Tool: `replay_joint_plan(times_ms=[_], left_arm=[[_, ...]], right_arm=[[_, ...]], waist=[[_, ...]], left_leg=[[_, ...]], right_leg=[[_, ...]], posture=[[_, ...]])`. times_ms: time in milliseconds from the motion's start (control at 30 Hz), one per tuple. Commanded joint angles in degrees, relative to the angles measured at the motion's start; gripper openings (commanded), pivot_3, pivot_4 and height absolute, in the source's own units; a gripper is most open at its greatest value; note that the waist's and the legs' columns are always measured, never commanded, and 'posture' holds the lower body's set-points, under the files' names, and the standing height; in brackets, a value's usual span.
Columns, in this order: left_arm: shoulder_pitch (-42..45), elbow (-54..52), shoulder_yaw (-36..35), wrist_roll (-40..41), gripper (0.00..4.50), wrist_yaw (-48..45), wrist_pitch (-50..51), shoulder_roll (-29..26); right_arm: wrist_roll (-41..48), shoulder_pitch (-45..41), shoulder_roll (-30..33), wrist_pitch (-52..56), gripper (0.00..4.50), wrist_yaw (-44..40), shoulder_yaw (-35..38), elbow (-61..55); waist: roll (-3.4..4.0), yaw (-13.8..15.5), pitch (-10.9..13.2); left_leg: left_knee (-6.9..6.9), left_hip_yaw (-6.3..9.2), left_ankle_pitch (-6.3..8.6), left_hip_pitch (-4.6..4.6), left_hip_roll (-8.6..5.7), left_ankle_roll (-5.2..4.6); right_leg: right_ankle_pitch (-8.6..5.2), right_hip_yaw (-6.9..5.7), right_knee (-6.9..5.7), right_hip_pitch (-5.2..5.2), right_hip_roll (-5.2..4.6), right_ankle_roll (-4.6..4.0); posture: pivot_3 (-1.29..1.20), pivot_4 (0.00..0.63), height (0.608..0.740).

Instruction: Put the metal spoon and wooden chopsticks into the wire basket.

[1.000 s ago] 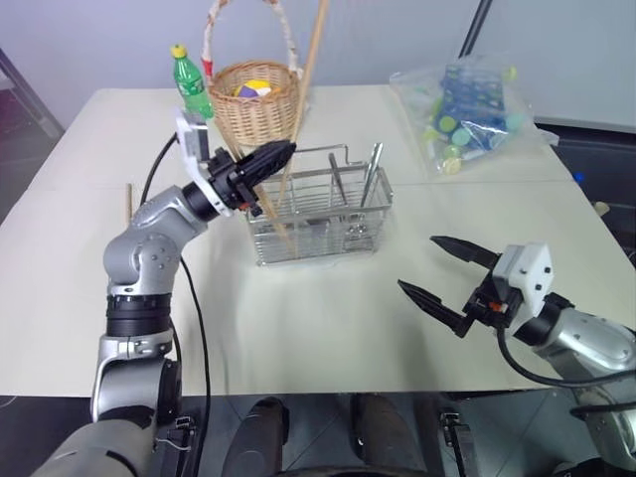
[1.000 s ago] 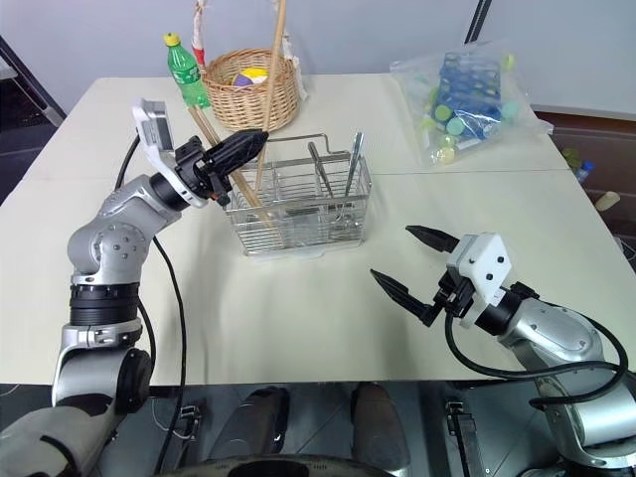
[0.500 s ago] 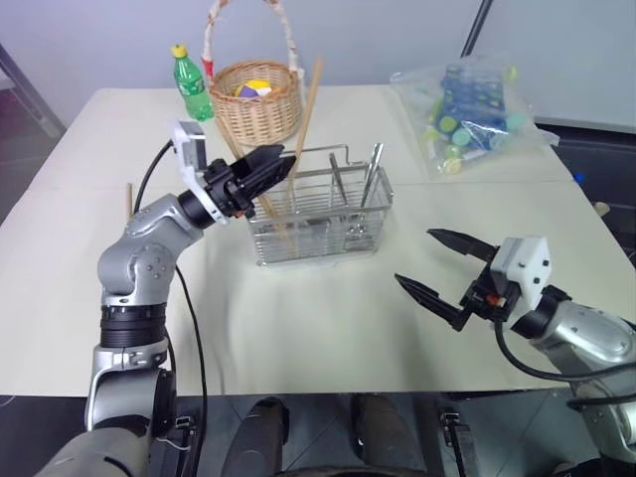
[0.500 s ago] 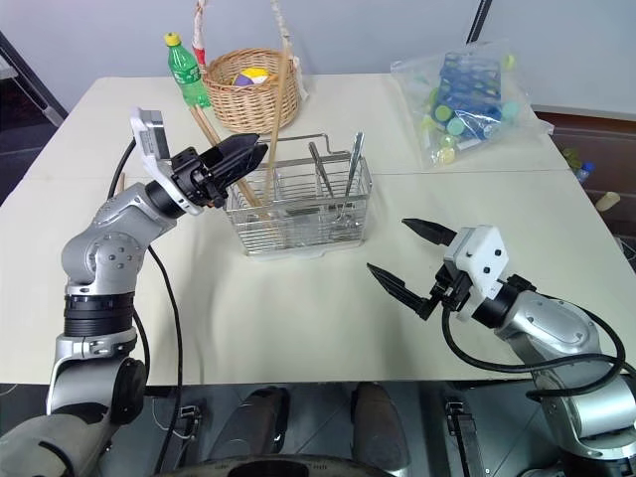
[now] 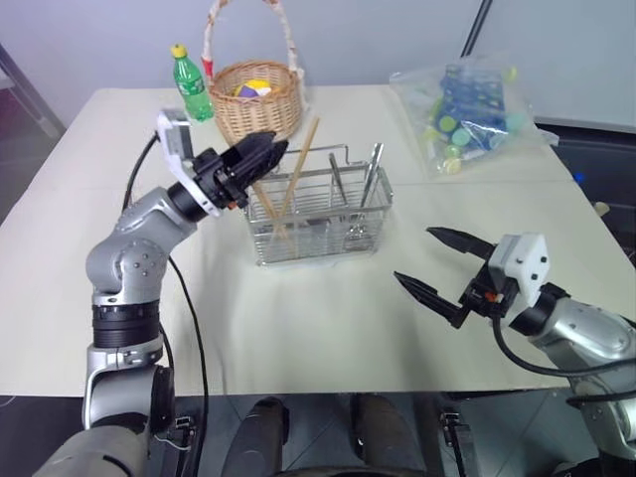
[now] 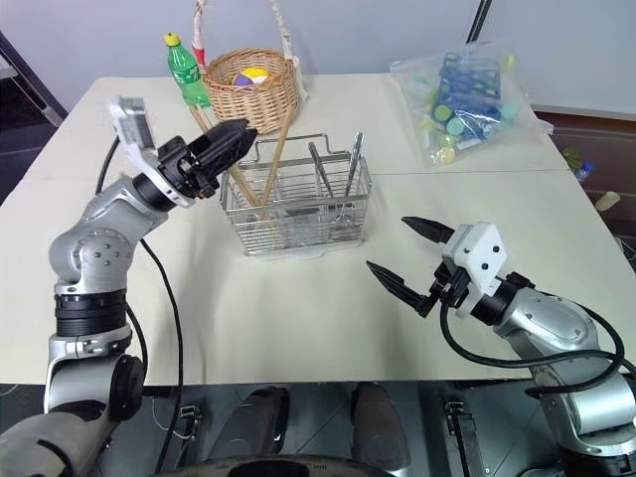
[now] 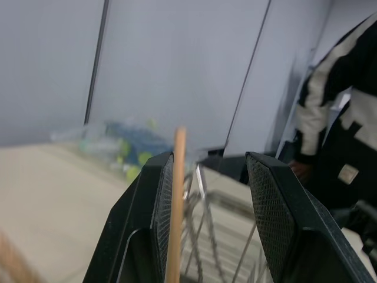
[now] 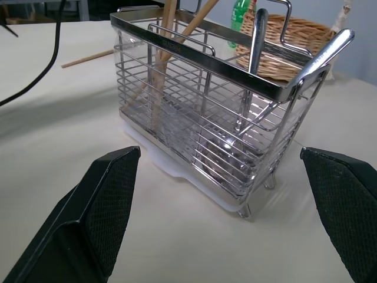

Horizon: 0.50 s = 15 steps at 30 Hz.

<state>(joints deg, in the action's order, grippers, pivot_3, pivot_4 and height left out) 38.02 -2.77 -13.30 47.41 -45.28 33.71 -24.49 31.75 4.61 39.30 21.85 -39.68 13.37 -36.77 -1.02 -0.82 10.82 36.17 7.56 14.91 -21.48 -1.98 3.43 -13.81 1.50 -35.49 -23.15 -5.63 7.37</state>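
Observation:
The wire basket (image 5: pixel 320 213) stands at mid-table. Two wooden chopsticks (image 5: pixel 298 165) lean inside its left end, and one of them rises between my left fingers in the left wrist view without being pinched. The metal spoon (image 5: pixel 373 163) stands in the right compartment beside another metal utensil (image 5: pixel 336 175). My left gripper (image 5: pixel 278 148) hovers open just left of the basket's top rim. The right gripper (image 5: pixel 413 255) is open, low over the table in front and to the right of the basket. Another chopstick (image 8: pixel 88 58) lies on the table to the left of the basket.
A round wicker basket (image 5: pixel 256 99) with a tall handle and a green bottle (image 5: pixel 191 81) stand behind the wire basket. A clear plastic bag (image 5: pixel 467 104) of colourful items lies at the back right. A person in a black and white jacket (image 7: pixel 347 118) stands past the table.
My left gripper went from shut to open and drew up and to the left. The chopstick it held high has slid down into the wire basket. The right arm stayed put.

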Motion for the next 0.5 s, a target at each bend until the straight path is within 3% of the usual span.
replay_joint_plan(times_ms=[33,200,333,500], left_arm=[[4.68,-1.74,-6.57,4.3,2.01,2.22,1.74,-4.53],[8.38,1.62,-10.56,3.93,2.01,6.33,1.27,-8.55],[8.39,9.71,-12.07,-8.36,2.01,16.5,-3.98,-14.22],[1.73,17.07,-10.1,-19.5,2.01,25.01,-5.14,-17.31]], right_arm=[[0.96,-0.59,-0.06,-0.19,4.5,-0.19,0.42,-1.38],[1.21,-0.7,-0.19,-0.39,4.5,-0.92,0.02,-1.61],[2.62,-0.34,0.02,-0.45,4.5,-2.35,-0.54,-2.94],[3.3,2.07,2.52,-1.74,4.5,-7.55,0.33,-3.84]], waist=[[0.0,-0.11,0.0],[0.01,0.0,-0.01],[0.02,-0.15,-0.01],[0.04,-0.01,-0.02]], left_leg=[[0.0,0.0,0.0,0.0,0.0,0.0],[-0.02,0.0,0.0,0.01,0.0,0.0],[-0.02,0.0,0.0,0.03,0.0,0.0],[-0.04,-0.01,0.0,0.02,0.0,0.0]], right_leg=[[0.0,0.0,-0.01,-0.01,0.0,0.0],[0.0,0.0,0.0,-0.01,0.0,0.0],[0.0,0.0,0.0,0.0,0.0,0.01],[0.0,0.0,0.02,-0.02,0.0,0.01]], posture=[[0.0,0.15,0.74],[0.0,0.15,0.74],[0.0,0.15,0.74],[0.0,0.15,0.74]])
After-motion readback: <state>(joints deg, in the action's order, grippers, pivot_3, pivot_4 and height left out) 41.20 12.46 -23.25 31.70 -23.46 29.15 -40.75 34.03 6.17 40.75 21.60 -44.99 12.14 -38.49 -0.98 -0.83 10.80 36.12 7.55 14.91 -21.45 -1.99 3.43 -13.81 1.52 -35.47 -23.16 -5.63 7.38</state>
